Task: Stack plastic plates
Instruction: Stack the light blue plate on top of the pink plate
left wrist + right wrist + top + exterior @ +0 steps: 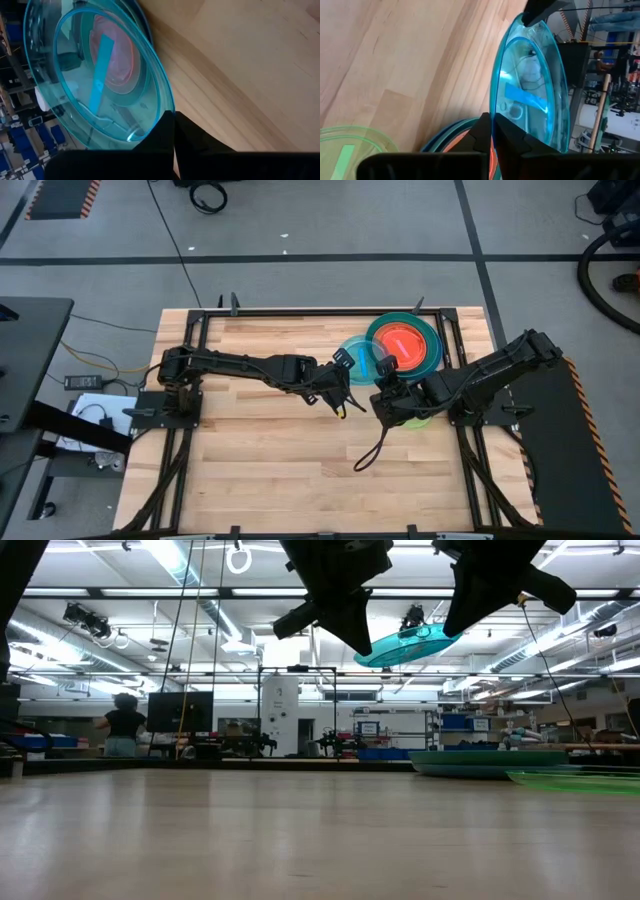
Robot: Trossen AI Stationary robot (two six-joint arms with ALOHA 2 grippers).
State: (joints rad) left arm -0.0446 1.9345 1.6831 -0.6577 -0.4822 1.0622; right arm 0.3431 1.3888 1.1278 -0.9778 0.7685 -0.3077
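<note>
High view: cyan plate [362,355] held aloft between the two arms, just beside the stack [425,345] near the table's [260,480] far right corner, overlapping its near-left edge. Left gripper [342,365] pinched shut on the cyan plate's rim on the side away from the stack; right gripper [384,370] pinched shut on the opposite rim, next to the stack. Stack made of a large teal plate with an orange plate [402,343] nested on top, a blue rim just peeking beneath in the wrist pictures. Green plate [415,420] flat on the wood, near side of the stack, mostly hidden under the right arm. Low view: cyan plate [415,645] tilted, well clear of the tabletop, above and left of the stack [490,762], both grippers dark overhead. Left wrist view: fingertips [167,132] closed on the thin rim of the cyan plate [100,75], orange showing through the clear plastic. Right wrist view: same pinch on the cyan plate [530,90], green plate [350,150] below. Likely light, thin, stiff enough to keep shape from an edge pinch, yet smooth and glossy, so prone to slipping or pivoting in a rim grip. Best taken at the raised rim, as now; two-sided hold probably a handover. Risk: tugging between arms, or sliding off the stack if released tilted.
</note>
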